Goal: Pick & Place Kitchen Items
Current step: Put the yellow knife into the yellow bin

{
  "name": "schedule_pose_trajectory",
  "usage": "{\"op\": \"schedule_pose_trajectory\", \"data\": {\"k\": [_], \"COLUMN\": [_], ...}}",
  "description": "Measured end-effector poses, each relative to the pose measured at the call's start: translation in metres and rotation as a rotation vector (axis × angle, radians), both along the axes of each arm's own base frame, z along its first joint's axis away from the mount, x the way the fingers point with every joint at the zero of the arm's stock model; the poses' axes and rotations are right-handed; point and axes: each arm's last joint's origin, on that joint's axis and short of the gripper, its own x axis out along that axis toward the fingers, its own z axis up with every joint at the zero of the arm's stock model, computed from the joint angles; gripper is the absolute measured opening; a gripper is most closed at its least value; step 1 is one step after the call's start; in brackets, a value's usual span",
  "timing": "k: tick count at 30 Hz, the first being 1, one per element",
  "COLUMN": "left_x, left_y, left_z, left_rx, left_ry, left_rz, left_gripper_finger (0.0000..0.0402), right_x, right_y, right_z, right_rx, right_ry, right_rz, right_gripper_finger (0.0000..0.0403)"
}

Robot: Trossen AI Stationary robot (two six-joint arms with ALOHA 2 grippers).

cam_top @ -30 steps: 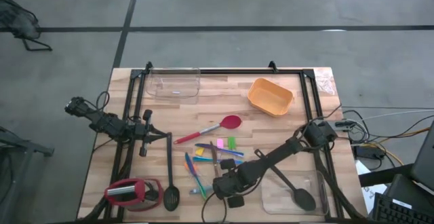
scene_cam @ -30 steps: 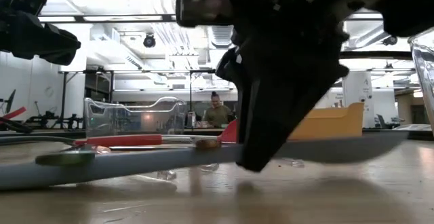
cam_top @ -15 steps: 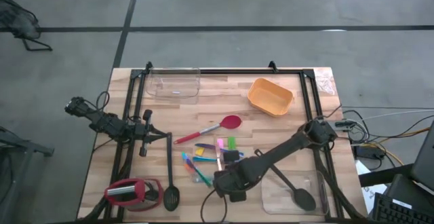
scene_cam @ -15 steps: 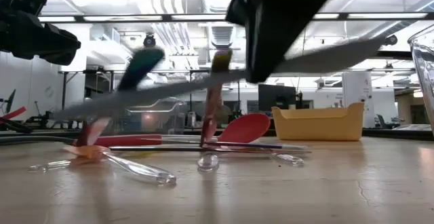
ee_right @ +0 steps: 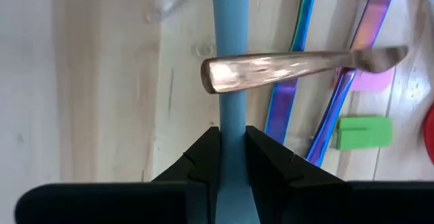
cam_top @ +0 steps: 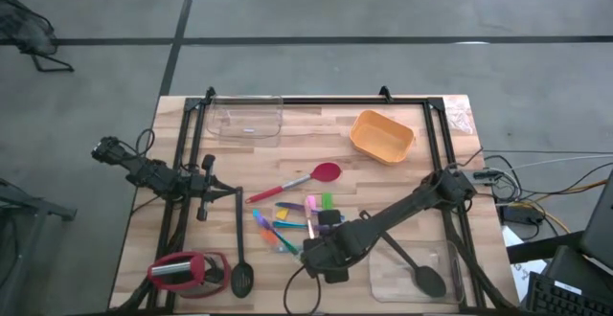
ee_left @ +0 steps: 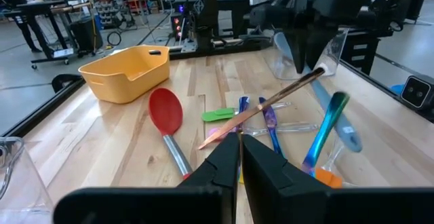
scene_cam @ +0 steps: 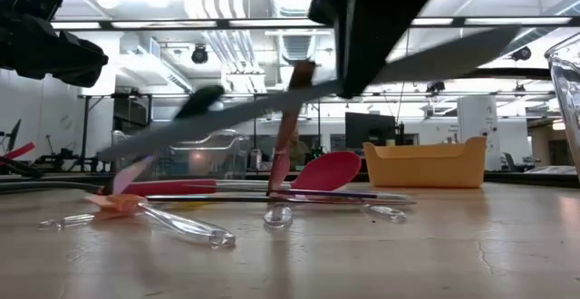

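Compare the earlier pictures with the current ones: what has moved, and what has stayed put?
The right gripper, gripping the grey-blue spoon, has lifted it off the table; in the low view it now hangs tilted in the air. The lift dragged the copper-coloured stick and an iridescent stick up, so both now lean on it. The left gripper, red-headed spatula, orange tub and clear tub stayed as they were.

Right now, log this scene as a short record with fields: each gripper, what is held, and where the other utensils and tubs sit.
right gripper: shut on the grey-blue spoon, lifted over the sticks
copper utensil: lying across the grey-blue spoon
left gripper: shut, empty, at the table's left side
red spatula: flat at mid-table
orange tub: far right
clear tub: far left
black spoon: flat at near left
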Motion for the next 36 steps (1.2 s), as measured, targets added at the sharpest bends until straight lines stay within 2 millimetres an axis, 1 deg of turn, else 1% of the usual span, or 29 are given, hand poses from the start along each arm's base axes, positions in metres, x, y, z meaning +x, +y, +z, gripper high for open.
{"op": "schedule_pose_trajectory", "data": {"k": [3,7,10,17,24,27,32,36], "left_x": [0.0,0.0,0.0,0.0,0.0,0.0,0.0,0.0], "left_y": [0.0,0.0,0.0,0.0,0.0,0.0,0.0,0.0], "left_z": [0.0,0.0,0.0,0.0,0.0,0.0,0.0,0.0], "left_rx": [0.0,0.0,0.0,0.0,0.0,0.0,0.0,0.0], "left_ry": [0.0,0.0,0.0,0.0,0.0,0.0,0.0,0.0], "left_rz": [0.0,0.0,0.0,0.0,0.0,0.0,0.0,0.0], "left_gripper_finger": [0.0023,0.0023,0.0023,0.0023,0.0023,0.0023,0.0023,0.0023], "right_x": [0.0,-0.001,-0.003,-0.002,-0.004,-0.005,-0.006,-0.004], "right_y": [0.0,-0.001,-0.002,-0.003,-0.01,-0.011,-0.01,-0.009], "right_z": [-0.01,-0.029,-0.039,-0.053,-0.069,-0.073,-0.074,-0.067], "right_rx": [0.0,0.019,0.017,0.038,0.035,0.034,0.061,0.068], "right_ry": [-0.002,-0.007,0.002,-0.033,-0.024,-0.018,-0.007,0.0], "right_rz": [-0.006,0.0,-0.002,-0.003,-0.011,-0.014,-0.01,-0.009], "right_gripper_finger": [0.0059,0.0055,0.0057,0.007,0.0057,0.0062,0.0096,0.0123]}}
